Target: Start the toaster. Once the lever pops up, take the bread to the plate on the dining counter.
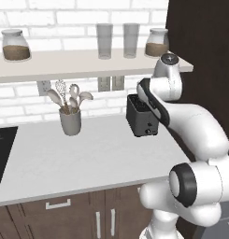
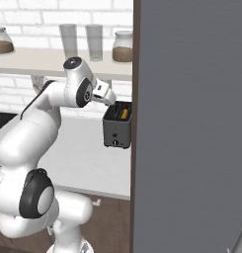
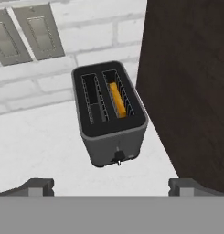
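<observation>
At the far right end of the white worktop, hard against the dark cabinet side (image 3: 191, 82), the toaster (image 3: 111, 114) is standing with its slots facing up. The gripper (image 3: 111, 185) is hovering above and a little in front of it, with its jaws spread wide and nothing between them; both fingertips are showing at the lower edge of the hand view. The bread (image 3: 119, 99) is sitting down in the slot nearer the cabinet, showing as an orange-tan strip, while the other slot is looking bare.

The robot appears to be lining up on the lever (image 3: 118, 157), the small dark knob low on the toaster's front face, so the toaster is probably not started yet. To do this well, the hand should be coming down in front of the toaster rather than over the slots, narrowing the jaws so that one finger lands squarely on the knob, then pressing straight down until it latches. The cabinet side is leaving little room on that flank, so any sideways swing is risking a knock.

No brand, label or legible writing is showing on the toaster, the wall outlets (image 3: 22, 34) or the shelf jars (image 1: 15, 45).
</observation>
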You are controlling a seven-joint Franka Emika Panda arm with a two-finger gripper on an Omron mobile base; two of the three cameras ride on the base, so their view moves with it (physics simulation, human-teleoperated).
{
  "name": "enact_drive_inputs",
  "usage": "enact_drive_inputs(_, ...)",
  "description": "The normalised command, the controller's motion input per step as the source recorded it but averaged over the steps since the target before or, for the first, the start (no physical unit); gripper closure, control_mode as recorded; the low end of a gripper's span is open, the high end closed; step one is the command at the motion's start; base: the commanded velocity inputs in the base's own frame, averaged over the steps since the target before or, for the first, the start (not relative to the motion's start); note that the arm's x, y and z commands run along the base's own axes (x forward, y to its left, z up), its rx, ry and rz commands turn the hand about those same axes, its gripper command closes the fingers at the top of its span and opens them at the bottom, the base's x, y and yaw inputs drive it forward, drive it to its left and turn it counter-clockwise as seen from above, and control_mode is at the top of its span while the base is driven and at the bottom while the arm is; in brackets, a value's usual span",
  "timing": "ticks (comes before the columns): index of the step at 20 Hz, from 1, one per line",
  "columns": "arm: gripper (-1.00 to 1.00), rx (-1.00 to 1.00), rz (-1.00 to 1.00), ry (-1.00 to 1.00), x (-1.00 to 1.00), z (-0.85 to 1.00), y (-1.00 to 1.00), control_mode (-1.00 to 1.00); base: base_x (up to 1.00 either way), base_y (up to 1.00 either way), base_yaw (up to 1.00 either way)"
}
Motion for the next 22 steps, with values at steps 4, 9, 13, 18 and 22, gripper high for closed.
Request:
enact_drive_inputs(4, -1.0, 0.0, -0.07, 0.04, -0.04, 0.0, -0.09, -1.0, 0.0, 0.0, 0.0)
enact_drive_inputs(9, -1.0, 0.0, 0.0, 0.0, 0.0, 0.0, -0.04, -1.0, 0.0, 0.0, 0.0)
enact_drive_inputs(13, -1.0, 0.0, 0.0, 0.0, 0.0, 0.0, 0.0, -1.0, 0.0, 0.0, 0.0)
enact_drive_inputs(18, -1.0, 0.0, 0.0, 0.0, 0.0, 0.0, 0.0, -1.0, 0.0, 0.0, 0.0)
enact_drive_inputs(22, -1.0, 0.0, 0.0, 0.0, 0.0, 0.0, 0.0, -1.0, 0.0, 0.0, 0.0)
